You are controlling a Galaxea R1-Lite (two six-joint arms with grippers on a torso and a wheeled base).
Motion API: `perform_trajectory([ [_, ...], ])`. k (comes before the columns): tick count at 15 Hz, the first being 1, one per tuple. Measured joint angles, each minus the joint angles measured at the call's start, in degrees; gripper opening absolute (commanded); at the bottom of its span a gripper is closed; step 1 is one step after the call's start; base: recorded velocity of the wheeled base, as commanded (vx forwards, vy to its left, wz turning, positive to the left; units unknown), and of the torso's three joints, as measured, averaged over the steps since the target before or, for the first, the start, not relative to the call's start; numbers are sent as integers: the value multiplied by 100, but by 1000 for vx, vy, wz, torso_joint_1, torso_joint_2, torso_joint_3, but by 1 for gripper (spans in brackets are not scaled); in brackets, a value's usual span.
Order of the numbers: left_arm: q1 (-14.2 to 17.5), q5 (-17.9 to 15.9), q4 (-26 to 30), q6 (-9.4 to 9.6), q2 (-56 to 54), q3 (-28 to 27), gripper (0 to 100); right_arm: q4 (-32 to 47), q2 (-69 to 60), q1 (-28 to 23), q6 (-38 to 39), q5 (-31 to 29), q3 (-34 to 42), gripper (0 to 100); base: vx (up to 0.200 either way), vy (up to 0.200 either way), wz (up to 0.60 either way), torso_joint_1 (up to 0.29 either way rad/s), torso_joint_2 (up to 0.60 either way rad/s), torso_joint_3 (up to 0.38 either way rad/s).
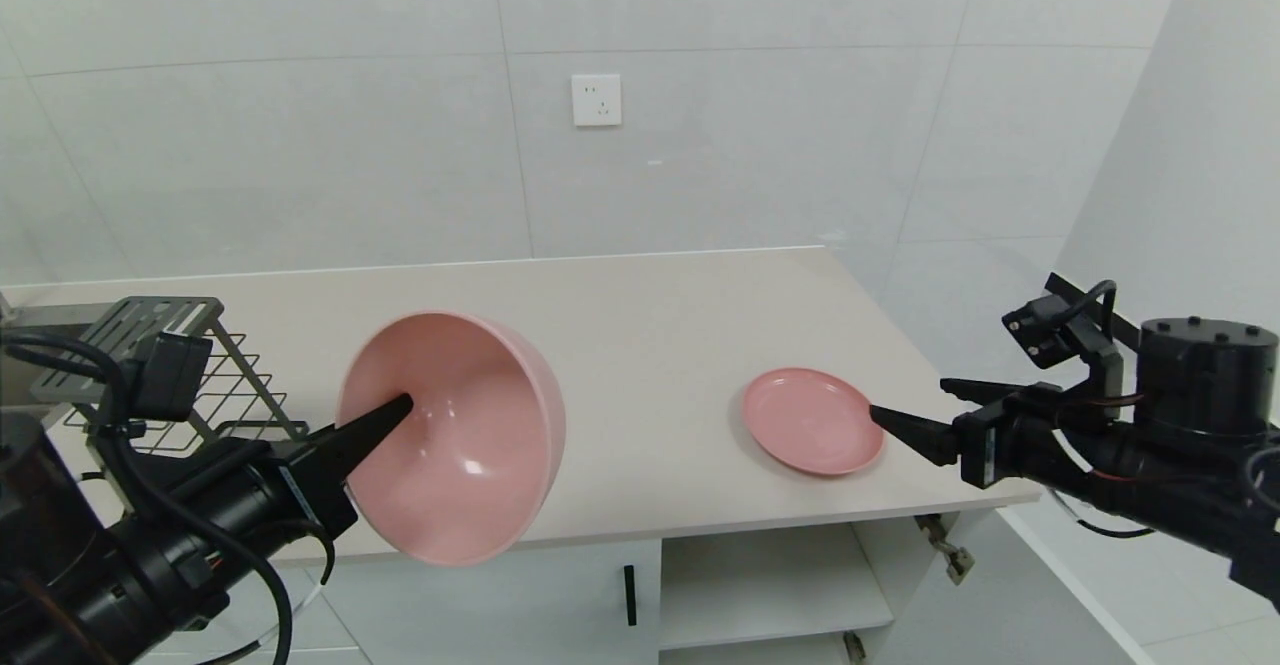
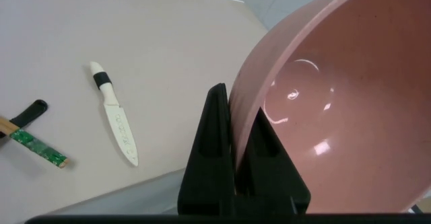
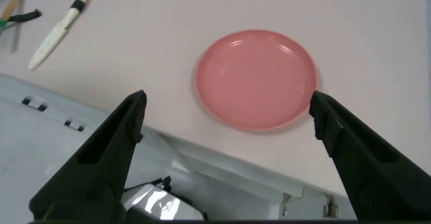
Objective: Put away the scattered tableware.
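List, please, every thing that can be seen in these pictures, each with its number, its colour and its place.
bowl: 1, pink, held tilted in the air before the counter's front edge
plate: 1, pink, flat on the counter near its right end
knife: 1, white with a black band, flat on the counter
small utensils: 2, one wood and green, one black, beside the knife, partly cut off
wire rack: 1, grey, at the counter's left end
counter: 1, beige, against the tiled wall
wall socket: 1, white, on the wall
cabinet: 1, white, under the counter, shelf open
left pincer: 1, black, shut on the bowl's rim
right pincer: 1, black, open, beside the plate
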Motion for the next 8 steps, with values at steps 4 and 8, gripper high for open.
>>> perform_trajectory([
  [4, -6, -2, 0, 2, 16, 2, 0, -549, 896, -95, 583, 6, -166, 100, 0, 0, 0, 0, 0, 0],
  [8, -2, -6, 2, 0, 38, 2, 0, -934, 1729, -364, 501, -27, -463, 100, 0, 0, 0, 0, 0, 0],
])
